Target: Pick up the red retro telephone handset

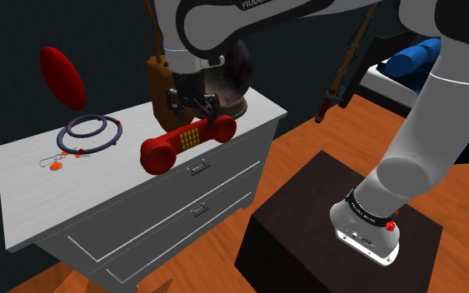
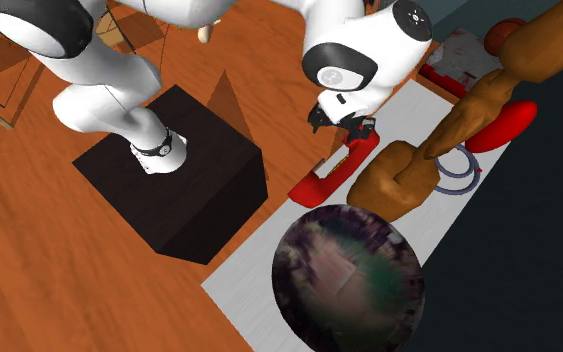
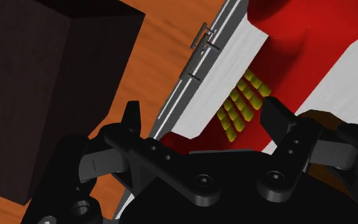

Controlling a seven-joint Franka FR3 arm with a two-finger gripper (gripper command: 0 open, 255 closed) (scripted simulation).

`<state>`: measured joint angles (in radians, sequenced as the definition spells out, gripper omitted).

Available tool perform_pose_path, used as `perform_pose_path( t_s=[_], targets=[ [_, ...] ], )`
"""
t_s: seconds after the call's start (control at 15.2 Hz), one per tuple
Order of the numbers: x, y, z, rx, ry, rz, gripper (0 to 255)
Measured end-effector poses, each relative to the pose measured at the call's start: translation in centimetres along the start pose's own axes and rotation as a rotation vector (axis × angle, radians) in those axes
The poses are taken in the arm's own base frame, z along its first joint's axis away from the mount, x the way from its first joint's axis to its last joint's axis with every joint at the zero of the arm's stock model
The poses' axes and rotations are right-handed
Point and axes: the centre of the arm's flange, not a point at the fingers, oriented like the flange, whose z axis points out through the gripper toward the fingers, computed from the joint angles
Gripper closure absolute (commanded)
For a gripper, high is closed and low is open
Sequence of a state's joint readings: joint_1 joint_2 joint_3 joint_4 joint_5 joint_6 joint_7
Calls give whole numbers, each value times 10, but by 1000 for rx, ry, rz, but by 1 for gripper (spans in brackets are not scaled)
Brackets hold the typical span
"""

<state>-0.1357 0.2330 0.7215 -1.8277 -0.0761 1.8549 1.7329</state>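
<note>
A red telephone handset (image 1: 187,140) with a block of yellow keys (image 3: 241,105) on its middle lies flat on the top of a white chest of drawers (image 1: 32,171), near the top's front edge, at the centre of the shoulder view. It runs slantwise, with its larger rounded end toward the lower left of that frame.

Directly above the handset's middle, the black gripper (image 1: 192,112) points down. Its two fingers (image 3: 276,116) stand wide apart, one on each side of the keyed section, and are not clasped on anything (whether a tip grazes the red body cannot be told).

Just behind the gripper in the shoulder view stand a brown figure (image 1: 153,79) and a dark mottled ball (image 2: 349,275). To the left in that frame, well apart from the handset, lie blue-grey rings (image 1: 91,133) and a small orange item (image 1: 55,165). A red disc (image 1: 62,76) shows at upper left.

Two drawers with metal handles (image 3: 199,41) face front. The arm's dark box stand (image 1: 307,225) sits at lower right on an orange wood floor (image 2: 49,250).
</note>
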Motion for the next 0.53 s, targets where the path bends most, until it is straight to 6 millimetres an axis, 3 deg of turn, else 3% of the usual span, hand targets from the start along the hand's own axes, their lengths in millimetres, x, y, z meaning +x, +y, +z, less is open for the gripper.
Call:
perform_pose_path(
  t_s=[0.4, 0.53],
  targets=[
    [1, -73, 31, -14, -46, 186, 0],
    [-5, -84, 33, -12, -67, 215, 0]
  ],
)
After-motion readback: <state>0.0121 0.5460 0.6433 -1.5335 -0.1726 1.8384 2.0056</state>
